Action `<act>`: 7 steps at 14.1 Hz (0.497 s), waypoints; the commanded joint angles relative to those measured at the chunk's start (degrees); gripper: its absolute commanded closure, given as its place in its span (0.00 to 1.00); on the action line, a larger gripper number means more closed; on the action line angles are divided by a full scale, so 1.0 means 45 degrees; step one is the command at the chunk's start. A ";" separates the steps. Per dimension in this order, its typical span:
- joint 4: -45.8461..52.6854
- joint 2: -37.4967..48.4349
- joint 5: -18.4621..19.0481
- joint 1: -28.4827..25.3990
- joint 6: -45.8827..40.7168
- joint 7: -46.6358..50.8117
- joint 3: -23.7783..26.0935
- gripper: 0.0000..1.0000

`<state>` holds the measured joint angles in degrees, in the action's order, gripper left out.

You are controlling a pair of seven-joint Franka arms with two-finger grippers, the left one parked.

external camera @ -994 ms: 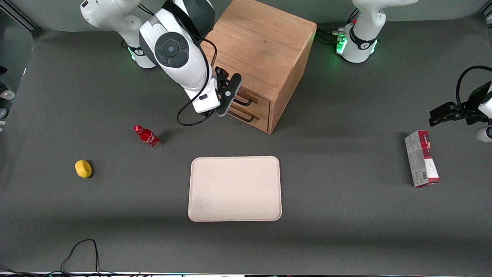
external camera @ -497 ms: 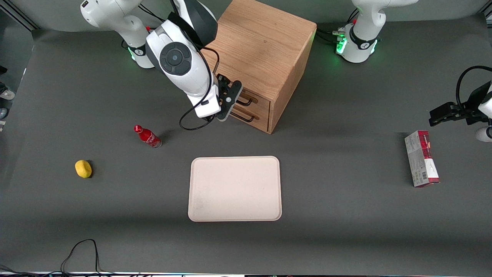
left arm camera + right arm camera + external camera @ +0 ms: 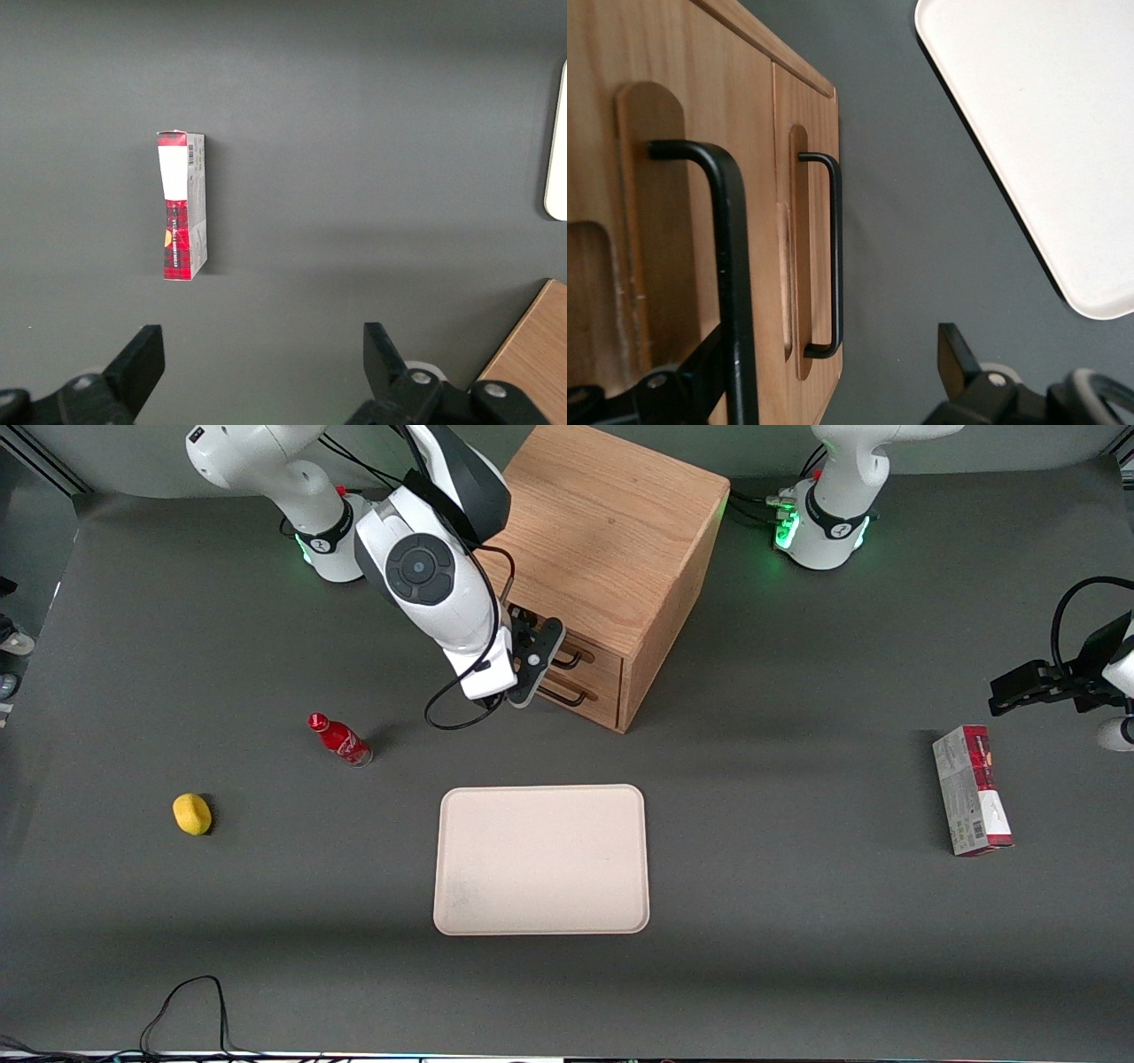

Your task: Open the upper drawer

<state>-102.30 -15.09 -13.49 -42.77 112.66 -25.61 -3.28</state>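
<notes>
**Grab the bar, not the wood**

Upper drawer point(image 3: 592, 653) is shut, top of the cabinet point(image 3: 611, 531) front. Gripper point(image 3: 833, 381) spread, straddling its handle point(image 3: 731, 266). Rigid bar; expect slide friction. Pinch mid-bar and pull straight.

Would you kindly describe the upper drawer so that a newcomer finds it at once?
Find the oak cabinet. Its front carries two stacked drawers with black bar handles; the upper drawer lies directly under the top panel, with the gripper at its handle.
</notes>
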 commanded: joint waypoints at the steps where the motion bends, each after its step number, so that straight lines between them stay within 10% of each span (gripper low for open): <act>1: -0.0235 -0.0026 0.0049 -0.0105 0.0393 -0.0286 -0.0169 0.00; 7: 0.0018 -0.0143 0.0068 0.0070 0.0471 -0.0306 -0.0189 0.00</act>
<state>-102.77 -15.32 -13.46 -42.73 113.44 -25.64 -3.38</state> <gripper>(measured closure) 0.000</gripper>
